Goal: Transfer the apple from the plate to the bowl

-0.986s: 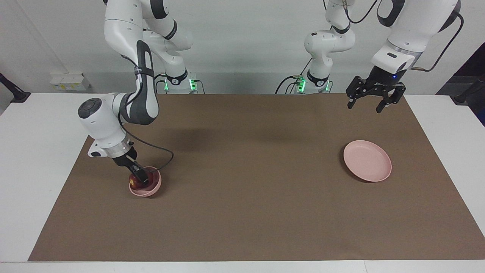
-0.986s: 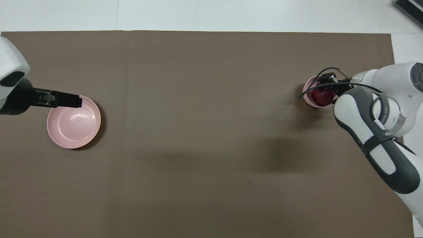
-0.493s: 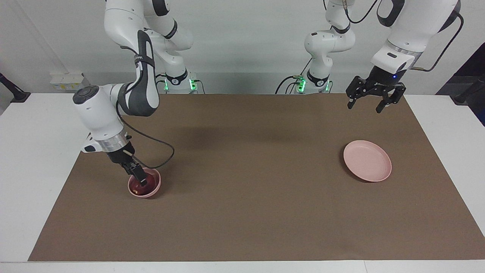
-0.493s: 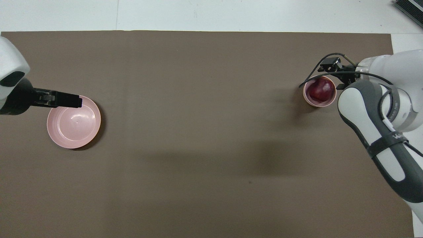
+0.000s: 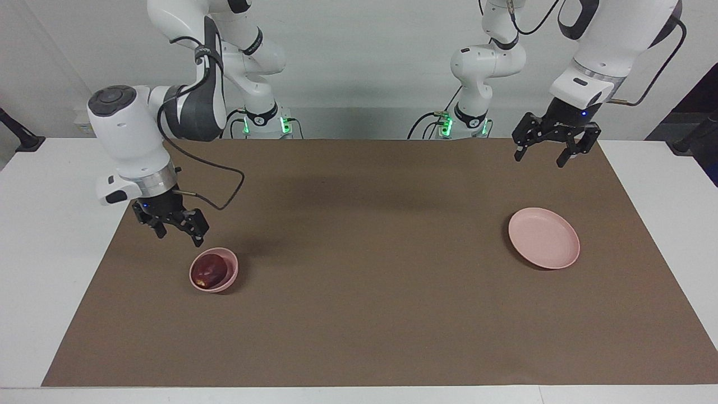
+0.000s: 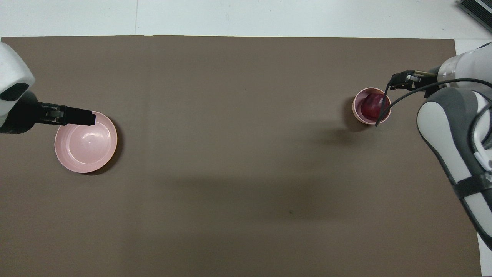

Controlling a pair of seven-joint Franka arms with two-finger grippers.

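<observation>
The dark red apple (image 5: 210, 270) (image 6: 369, 107) lies in the small pink bowl (image 5: 233, 264) (image 6: 357, 115) at the right arm's end of the mat. My right gripper (image 5: 179, 237) (image 6: 394, 84) hangs open and empty in the air, just off the bowl's rim toward the table's end, touching neither bowl nor apple. The flat pink plate (image 5: 543, 237) (image 6: 85, 141) sits bare at the left arm's end. My left gripper (image 5: 538, 160) (image 6: 90, 118) waits open, raised high over the mat by the plate.
A brown mat (image 5: 370, 224) covers most of the white table (image 5: 50, 224). The right arm's black cable (image 6: 384, 109) droops over the bowl in the overhead view. Both arm bases stand at the table's robot end.
My right gripper has lifted out of the bowl and drawn away toward the table's end, leaving the apple in the bowl. The left arm has not moved.
</observation>
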